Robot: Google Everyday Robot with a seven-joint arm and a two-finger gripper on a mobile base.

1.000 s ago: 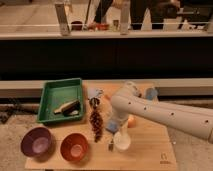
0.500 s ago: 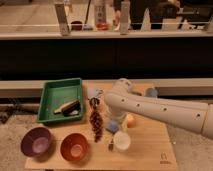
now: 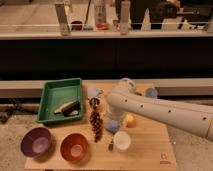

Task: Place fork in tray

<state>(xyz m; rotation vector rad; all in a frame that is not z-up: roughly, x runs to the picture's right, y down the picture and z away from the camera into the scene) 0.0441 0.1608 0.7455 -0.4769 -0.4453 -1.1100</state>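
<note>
Green rectangular plastic tray [image 3: 54,94], ten o'clock on the wooden surface [image 3: 150,150]: far half free, a dark tool [image 3: 68,107] lying toward its five o'clock; gripper [image 3: 95,101] just at its three o'clock

tray [image 3: 57,94] back-L on table [image 3: 150,145] | L bowl [image 3: 36,141], R bowl [image 3: 75,146] before it | pincer [image 3: 95,101] R of tray

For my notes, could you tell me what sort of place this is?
Likely a lab or office test station: a wooden board holds a green tray, purple bowl and orange bowl; a counter runs behind. The gripper hangs beside the tray.
</note>
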